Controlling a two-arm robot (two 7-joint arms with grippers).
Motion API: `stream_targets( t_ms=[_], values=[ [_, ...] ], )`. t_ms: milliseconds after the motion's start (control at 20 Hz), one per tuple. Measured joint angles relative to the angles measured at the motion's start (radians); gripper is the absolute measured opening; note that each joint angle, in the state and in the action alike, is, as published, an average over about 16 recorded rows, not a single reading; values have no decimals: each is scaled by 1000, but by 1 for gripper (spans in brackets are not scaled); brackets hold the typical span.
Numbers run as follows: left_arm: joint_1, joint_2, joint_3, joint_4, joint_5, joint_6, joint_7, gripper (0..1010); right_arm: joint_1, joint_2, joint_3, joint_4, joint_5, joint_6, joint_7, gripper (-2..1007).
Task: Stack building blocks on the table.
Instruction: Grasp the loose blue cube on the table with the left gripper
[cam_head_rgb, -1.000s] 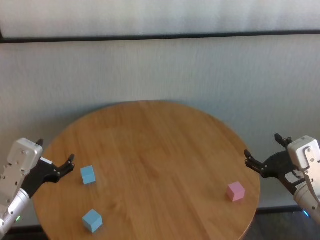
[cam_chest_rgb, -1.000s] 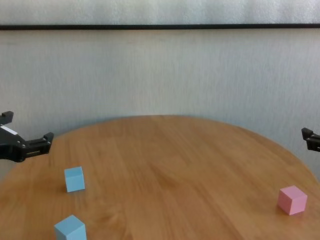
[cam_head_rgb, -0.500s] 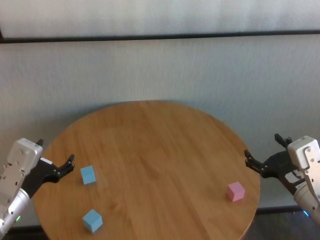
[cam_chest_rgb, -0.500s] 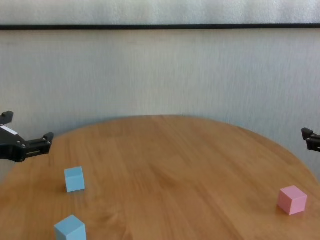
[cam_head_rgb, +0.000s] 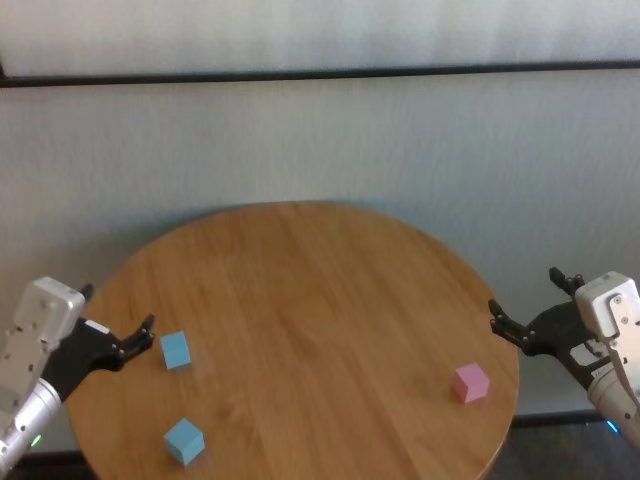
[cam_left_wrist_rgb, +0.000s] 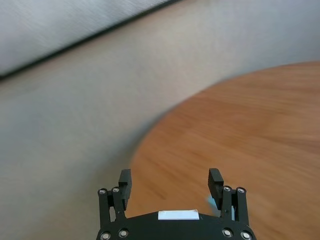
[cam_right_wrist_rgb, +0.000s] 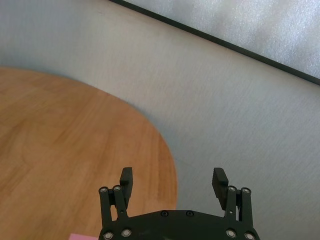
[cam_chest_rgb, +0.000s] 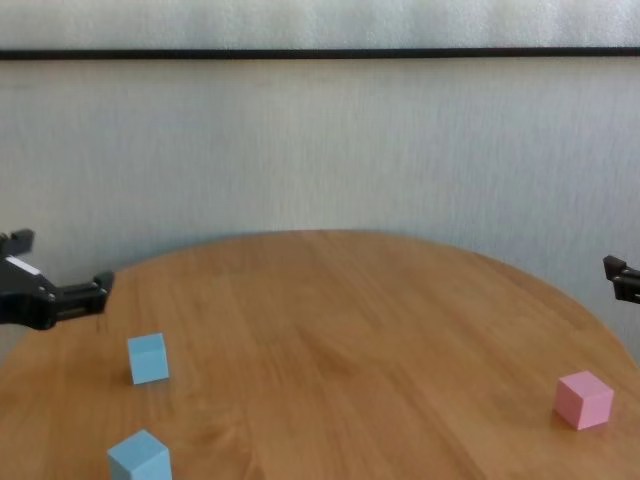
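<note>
Here, left jaws (cam_head_rgb: 118, 322) spread beside farther blue block (cam_head_rgb: 175, 349), not touching

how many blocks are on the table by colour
light blue blocks: 2, farther light blue block and nearer light blue block, both on the table
pink block: 1
total: 3

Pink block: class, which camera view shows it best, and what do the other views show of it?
The chest view: the pink block sits whole on the table, three faces visible. The head view shows it smaller, the right wrist view only a cropped sliver, the left wrist view nothing.
</note>
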Motion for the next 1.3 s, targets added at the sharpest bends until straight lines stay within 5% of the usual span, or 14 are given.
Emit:
stream_targets(
  t_ms=[450,750,1050,1300],
  values=[
    [76,86,-42,-91,-133,57,-217,1003,0,0,0,0,0,0,0,1001],
    [98,136,-37,-100,-168,44,-372,1003,0,0,0,0,0,0,0,1001],
    [84,141,-15,-72,-169,35,-476,1003,0,0,0,0,0,0,0,1001],
    [78,126,-11,-68,-187,65,-509,1003,0,0,0,0,0,0,0,1001]
  ],
)
